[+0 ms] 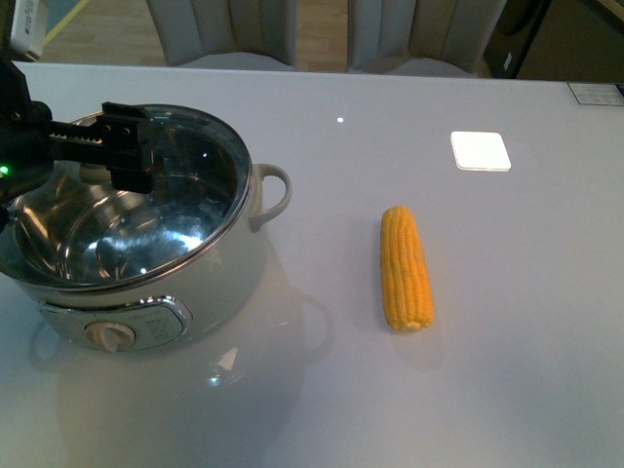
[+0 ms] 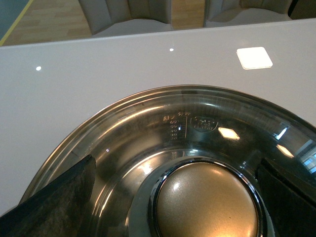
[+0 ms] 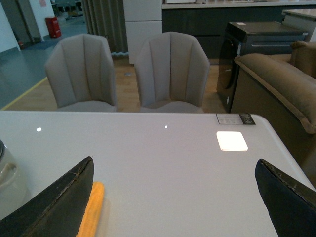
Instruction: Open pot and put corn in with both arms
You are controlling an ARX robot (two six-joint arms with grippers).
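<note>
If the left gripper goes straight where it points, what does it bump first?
Probably the round knob on the glass lid, sitting right between the left gripper's open fingers, though depth is hard to judge.

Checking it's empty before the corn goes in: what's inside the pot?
Through the glass lid, the pot shows only bare shiny steel, no food. The left end effector hides part of the far wall; the corn lies outside on the table.

On the table (image 1: 507,390) I have the pot (image 1: 146,283) at the left, with the corn (image 1: 406,268) lying well to its right. My left gripper (image 2: 175,170) hangs over the pot, the knob (image 2: 207,205) of the lid (image 2: 197,111) between its fingers (image 2: 59,200). Two chairs (image 3: 81,69) stand behind the table.
</note>
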